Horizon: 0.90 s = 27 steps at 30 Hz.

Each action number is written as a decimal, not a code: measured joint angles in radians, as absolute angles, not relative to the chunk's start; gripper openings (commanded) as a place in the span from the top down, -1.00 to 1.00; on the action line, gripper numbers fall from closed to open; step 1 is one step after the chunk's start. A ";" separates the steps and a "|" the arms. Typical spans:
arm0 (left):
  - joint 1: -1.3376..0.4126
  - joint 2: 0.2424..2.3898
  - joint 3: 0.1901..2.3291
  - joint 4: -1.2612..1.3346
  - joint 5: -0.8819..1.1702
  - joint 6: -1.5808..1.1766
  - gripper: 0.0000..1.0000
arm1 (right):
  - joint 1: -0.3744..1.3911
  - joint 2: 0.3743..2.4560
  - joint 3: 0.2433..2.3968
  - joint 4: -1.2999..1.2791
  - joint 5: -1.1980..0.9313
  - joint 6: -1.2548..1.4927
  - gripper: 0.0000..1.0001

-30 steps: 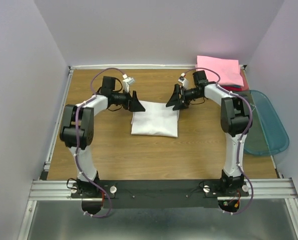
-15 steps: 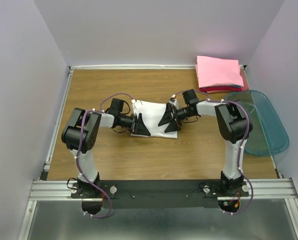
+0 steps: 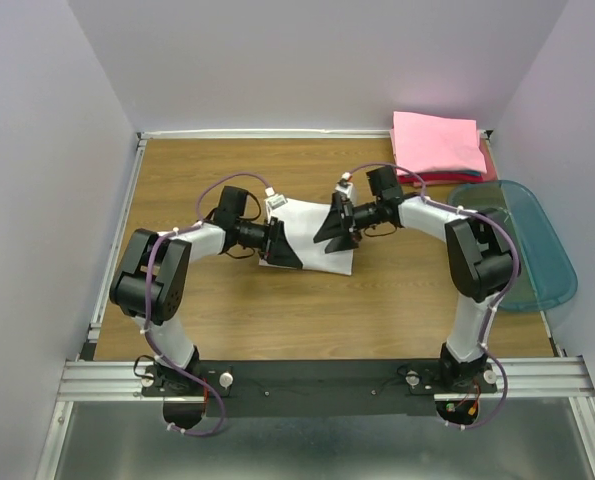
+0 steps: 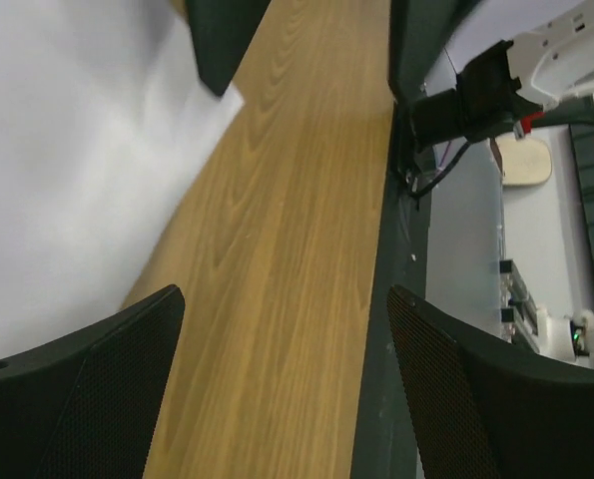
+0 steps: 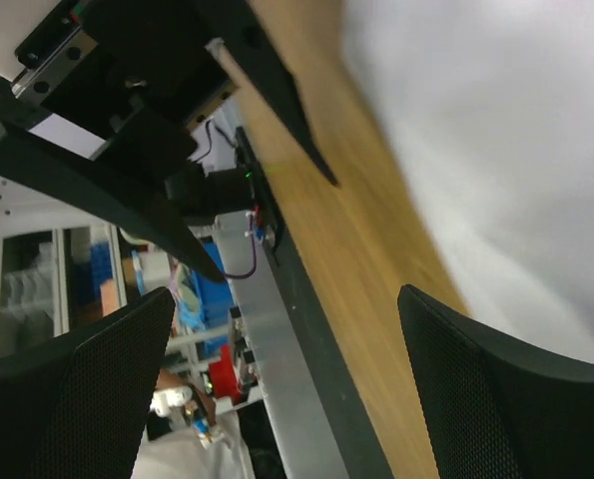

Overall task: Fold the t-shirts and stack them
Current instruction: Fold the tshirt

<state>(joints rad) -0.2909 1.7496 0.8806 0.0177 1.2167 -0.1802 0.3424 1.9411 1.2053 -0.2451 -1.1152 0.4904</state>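
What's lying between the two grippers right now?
Only the white t-shirt lies between the left gripper and the right gripper; the top view shows it.

Both hands (image 3: pixel 282 250) (image 3: pixel 334 228) nearer over t-shirt (image 3: pixel 305 225)

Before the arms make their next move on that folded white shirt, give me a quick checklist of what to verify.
1. Left pincer open: ok.
2. Right pincer open: ok.
3. White t-shirt folded, lying flat between them: ok.
4. Shirt gripped: not ok, neither pincer is closed on it.
5. Pincers low enough to catch the shirt's edges: cannot tell.
6. Pink stack top free, far right corner: ok.
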 measured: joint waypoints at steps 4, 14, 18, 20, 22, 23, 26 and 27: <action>-0.329 1.760 0.911 0.025 1.237 -0.183 -0.81 | 0.465 1.913 1.207 -0.179 -1.122 0.537 -1.00; -0.263 1.933 0.932 -0.033 1.250 -0.067 -0.81 | 0.501 2.116 1.200 -0.087 -1.151 0.587 -1.00; -0.229 1.986 0.982 -0.105 1.323 -0.005 -0.81 | 0.489 2.116 1.180 -0.051 -1.170 0.567 -1.00; -0.213 1.995 0.987 -0.121 1.350 0.020 -0.82 | 0.482 2.113 1.164 -0.031 -1.183 0.552 -1.00; -0.190 1.999 0.987 -0.137 1.371 0.050 -0.81 | 0.469 2.098 1.132 -0.016 -1.202 0.527 -1.00; -0.183 2.000 0.987 -0.144 1.380 0.063 -0.81 | 0.462 2.091 1.119 -0.014 -1.210 0.516 -1.00; -0.173 2.000 0.987 -0.165 1.390 0.101 -0.81 | 0.448 2.066 1.094 -0.033 -1.216 0.467 -1.00; -0.171 1.999 0.986 -0.171 1.390 0.109 -0.81 | 0.443 2.057 1.087 -0.056 -1.214 0.446 -1.00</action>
<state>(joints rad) -0.1715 1.9987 0.9863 -0.1715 1.3899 0.1093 0.4435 2.0571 1.0874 -0.0555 -1.2140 0.4458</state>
